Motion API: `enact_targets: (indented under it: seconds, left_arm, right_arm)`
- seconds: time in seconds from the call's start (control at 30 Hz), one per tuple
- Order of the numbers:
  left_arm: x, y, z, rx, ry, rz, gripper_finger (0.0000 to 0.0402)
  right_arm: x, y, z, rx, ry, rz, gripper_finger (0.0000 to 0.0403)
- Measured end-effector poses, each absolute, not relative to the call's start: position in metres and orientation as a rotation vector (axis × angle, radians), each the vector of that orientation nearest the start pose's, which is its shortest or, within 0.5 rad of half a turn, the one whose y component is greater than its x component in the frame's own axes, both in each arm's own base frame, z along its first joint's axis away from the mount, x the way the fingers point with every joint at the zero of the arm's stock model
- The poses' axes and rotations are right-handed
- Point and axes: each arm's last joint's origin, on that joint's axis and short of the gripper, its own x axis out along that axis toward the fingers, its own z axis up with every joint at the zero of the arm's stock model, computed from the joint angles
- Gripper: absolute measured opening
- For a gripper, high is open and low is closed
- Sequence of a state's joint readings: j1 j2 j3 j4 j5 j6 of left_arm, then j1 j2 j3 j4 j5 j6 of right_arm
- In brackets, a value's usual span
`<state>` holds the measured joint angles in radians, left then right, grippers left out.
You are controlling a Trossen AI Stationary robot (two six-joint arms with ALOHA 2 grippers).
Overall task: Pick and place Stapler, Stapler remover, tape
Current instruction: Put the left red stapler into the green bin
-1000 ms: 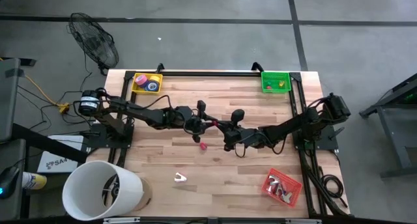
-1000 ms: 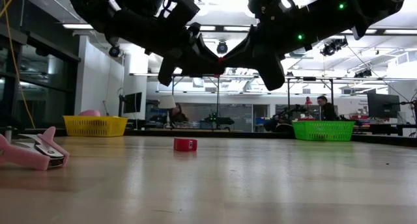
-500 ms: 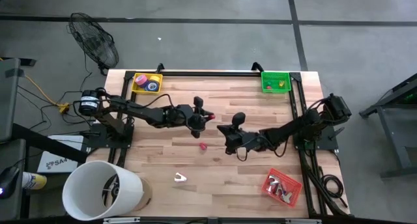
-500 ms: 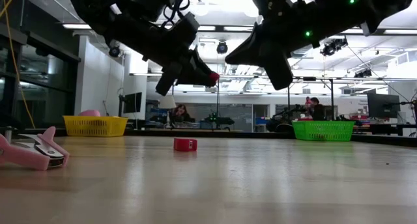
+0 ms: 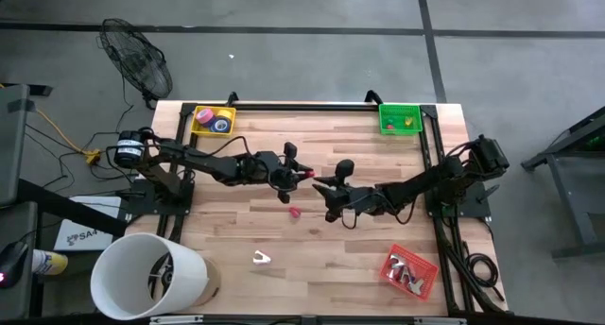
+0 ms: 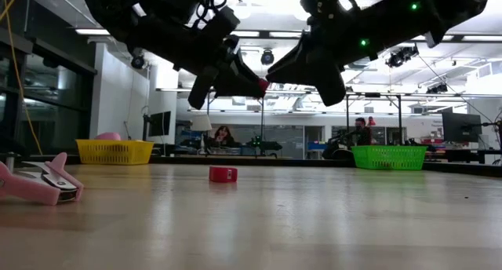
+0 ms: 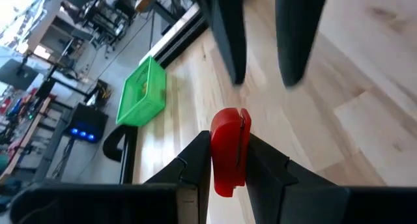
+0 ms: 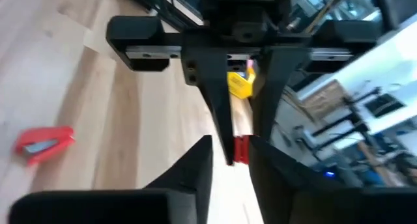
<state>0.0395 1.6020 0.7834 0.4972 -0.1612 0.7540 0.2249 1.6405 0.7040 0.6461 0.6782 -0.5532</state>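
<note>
You see a red stapler remover [image 7: 227,149] between dark fingers [image 7: 195,160]. A red stapler [image 6: 223,173] lies on pale wood table [image 5: 321,249]; bins are yellow [image 5: 212,120], green [image 5: 399,117] and red [image 5: 409,271].

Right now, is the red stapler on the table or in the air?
On the table; the left gripper holds the red stapler remover clamped between its fingers above the table.

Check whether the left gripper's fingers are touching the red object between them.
Touching. In the left wrist view, the two dark fingers press against both flat sides of the upright red object, with no gap on either side. The left gripper holds it above the table.
</note>
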Motion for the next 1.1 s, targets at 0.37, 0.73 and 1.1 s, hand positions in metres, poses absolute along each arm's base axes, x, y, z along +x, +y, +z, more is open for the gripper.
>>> enact_targets:
  seconds: [0.37,0.73,1.1]
  left_arm:
    - [0.3317,0.0139,0.2011,0.746,0.312,-0.051,0.0069]
    - [0.3319,0.0133,0.2014,0.744,0.299,-0.069,0.0069]
    - [0.3317,0.0134,0.2011,0.734,0.302,-0.064,0.0071]
  right_arm:
    - [0.317,0.044,0.1791,-0.66,0.385,-0.341,0.0135]
    - [0.3169,0.0442,0.1785,-0.663,0.389,-0.324,0.0096]
    - [0.3168,0.0441,0.178,-0.668,0.395,-0.322,0.0039]
